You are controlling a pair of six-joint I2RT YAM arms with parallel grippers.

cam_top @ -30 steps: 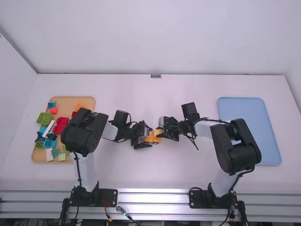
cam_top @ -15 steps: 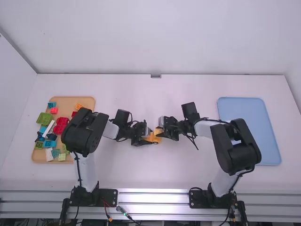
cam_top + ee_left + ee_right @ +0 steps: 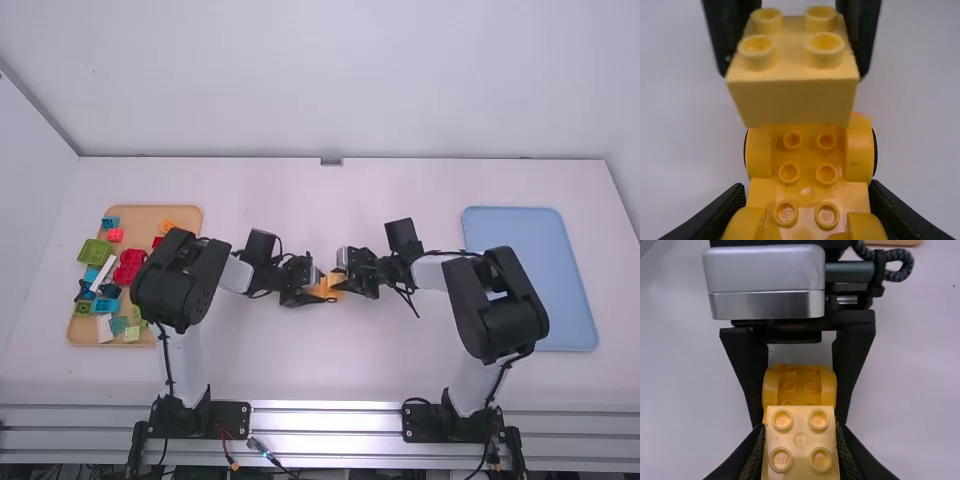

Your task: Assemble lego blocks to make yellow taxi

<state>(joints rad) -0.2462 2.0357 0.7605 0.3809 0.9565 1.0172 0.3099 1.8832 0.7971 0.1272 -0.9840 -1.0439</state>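
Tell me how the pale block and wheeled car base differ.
The pale block is a plain box with four studs; the wheeled car base has curved fenders and more studs. The block is paler than the deeper-yellow base. The right tool grips the block, the left tool the base. Both are studded.

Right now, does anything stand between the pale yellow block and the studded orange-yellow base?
Nothing visible does. The right gripper holds the pale yellow block close by the orange-yellow base; the left gripper grips the base's sides, leaving studs uncovered.
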